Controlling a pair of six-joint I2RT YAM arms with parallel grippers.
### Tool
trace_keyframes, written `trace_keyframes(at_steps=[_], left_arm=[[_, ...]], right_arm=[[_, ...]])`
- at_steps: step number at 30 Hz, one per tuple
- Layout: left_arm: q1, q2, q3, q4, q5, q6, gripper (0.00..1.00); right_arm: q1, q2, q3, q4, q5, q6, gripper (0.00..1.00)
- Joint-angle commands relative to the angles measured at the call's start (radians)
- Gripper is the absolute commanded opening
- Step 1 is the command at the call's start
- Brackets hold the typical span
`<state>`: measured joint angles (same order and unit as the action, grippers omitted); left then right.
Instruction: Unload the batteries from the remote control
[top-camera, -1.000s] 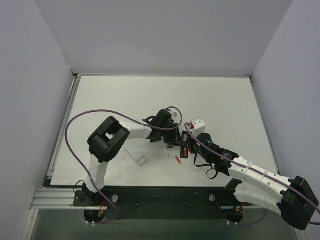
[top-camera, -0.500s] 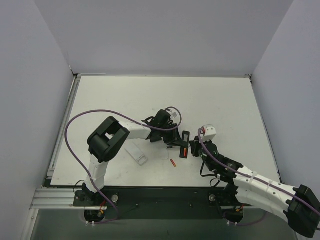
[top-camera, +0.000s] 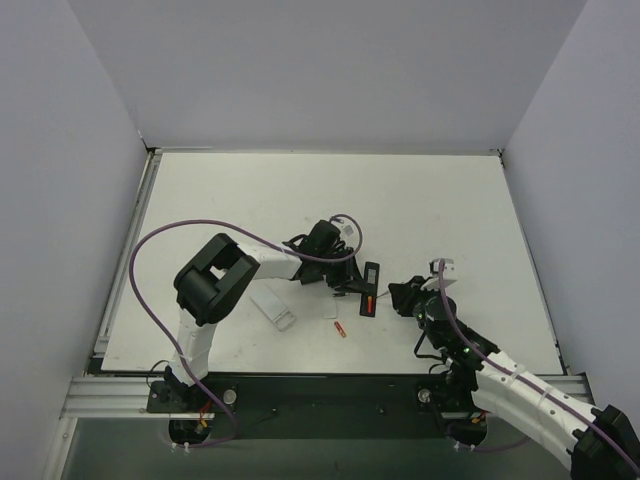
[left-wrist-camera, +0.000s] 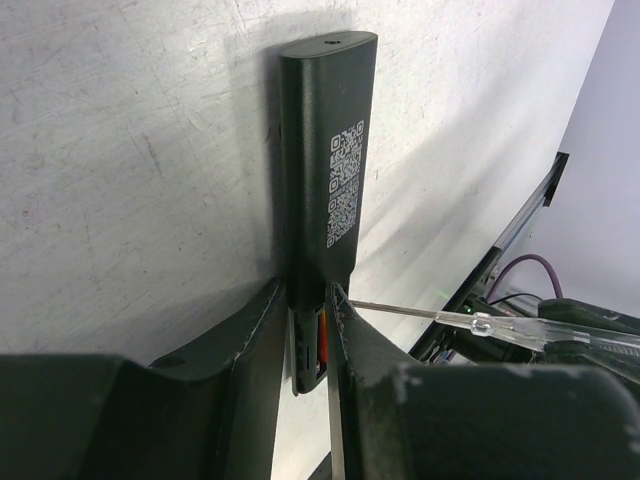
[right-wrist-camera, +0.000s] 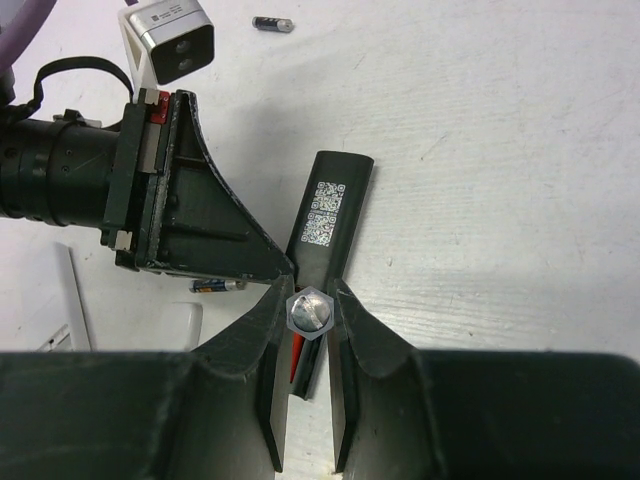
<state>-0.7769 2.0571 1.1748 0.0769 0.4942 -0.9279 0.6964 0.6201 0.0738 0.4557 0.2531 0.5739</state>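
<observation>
white tabletop (top-camera: 250, 190), pale walls around. left pincer (left-wrist-camera: 307, 300) pinching remote control (left-wrist-camera: 325, 140) at battery end. remote near tabletop middle, slightly toward near edge, qr-label side up. red battery (left-wrist-camera: 322, 342) sits in recess, between left fingers. right pincer (right-wrist-camera: 308, 292) pressed together on clear tool (right-wrist-camera: 308, 313), on right-edge side of remote, thin metal tip pointing at recess. loose battery (top-camera: 340, 329) lies on tabletop toward near edge, apart from remote. white remote (top-camera: 273, 307) further toward left edge.
</observation>
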Motion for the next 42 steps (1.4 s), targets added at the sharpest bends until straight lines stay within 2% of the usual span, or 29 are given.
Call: trace_keyframes(at_steps=[1,13,22,30,42], left_arm=[[-0.018,-0.005,-0.035,-0.06,0.003,0.014,0.29],[-0.021,-0.014,-0.043,-0.069,-0.016,0.004,0.29],[-0.019,-0.015,-0.047,-0.069,-0.016,0.001,0.29],[-0.027,-0.018,-0.061,-0.058,-0.016,-0.008,0.29],[-0.028,-0.028,-0.078,-0.048,-0.016,-0.015,0.29]], right_arm=[[-0.023,-0.013,-0.068,-0.006,-0.08,0.075,0.0],[-0.113,-0.031,-0.121,0.089,-0.179,0.185,0.0],[-0.153,-0.005,-0.134,0.1,-0.215,0.296,0.0],[-0.241,-0.019,-0.143,0.129,-0.28,0.354,0.0],[-0.287,0.059,-0.131,0.204,-0.387,0.417,0.0]])
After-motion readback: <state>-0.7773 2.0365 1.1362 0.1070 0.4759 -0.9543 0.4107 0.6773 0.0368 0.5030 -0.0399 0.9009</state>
